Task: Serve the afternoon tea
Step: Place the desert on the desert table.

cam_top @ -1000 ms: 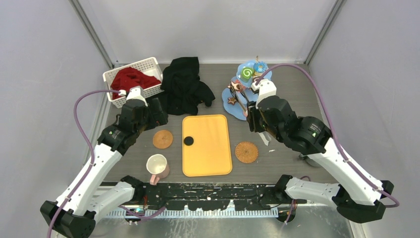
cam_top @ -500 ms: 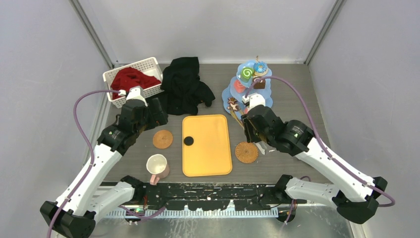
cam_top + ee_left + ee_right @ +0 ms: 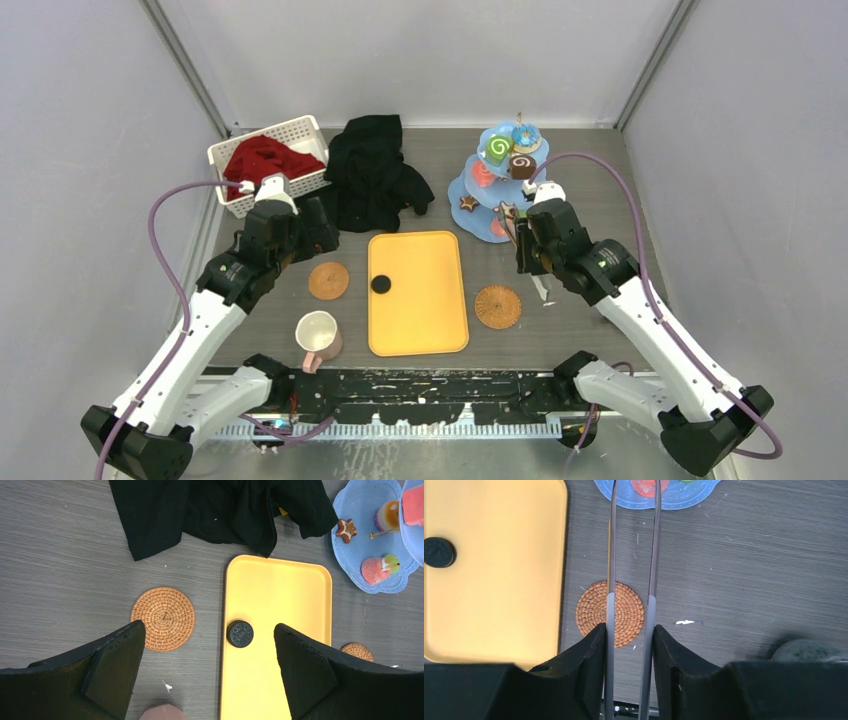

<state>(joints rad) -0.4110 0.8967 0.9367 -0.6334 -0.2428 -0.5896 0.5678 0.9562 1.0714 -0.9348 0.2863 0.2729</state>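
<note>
The right gripper (image 3: 629,640) is pointed forward over the table (image 3: 749,570), its jaws clamped on metal tongs (image 3: 655,555). A woven coaster (image 3: 591,610) lies beneath the jaws, with bare wood to their right and the yellow tray (image 3: 494,580) edge to their left. Ahead, the tongs cross the rim of the pale-blue stand (image 3: 664,500) bearing sweets (image 3: 644,486). The left gripper (image 3: 207,632) is spread wide above a black cookie (image 3: 240,633).

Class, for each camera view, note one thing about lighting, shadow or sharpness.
Top external view: even, diffuse light, with no hard shadows or glare. Left wrist view: the table grain is sharp, while the left claw is dark with little detail. Right wrist view: the tongs in the right claw are crisp; the grey rounded object at the lower edge looks soft, with heavy shadow beside it.
</note>
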